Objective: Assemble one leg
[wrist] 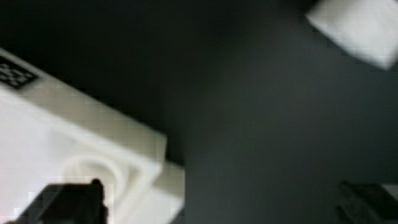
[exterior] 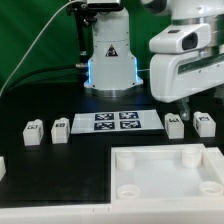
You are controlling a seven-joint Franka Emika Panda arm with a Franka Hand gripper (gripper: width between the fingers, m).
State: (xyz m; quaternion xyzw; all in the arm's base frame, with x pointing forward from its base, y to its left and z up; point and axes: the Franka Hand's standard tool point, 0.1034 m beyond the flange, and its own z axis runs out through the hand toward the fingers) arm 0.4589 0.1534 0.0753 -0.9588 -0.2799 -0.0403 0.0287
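Leg lies on its side on the table, just right of the marker board, with a twin leg further right. White panel fills the near right. Gripper hangs just above those two; in the wrist view its fingers are spread wide, nothing between them.

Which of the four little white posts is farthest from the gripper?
The post at the very end on the exterior view's left, the outer one of the pair there. The other pair lies past the marker board, close to the gripper.
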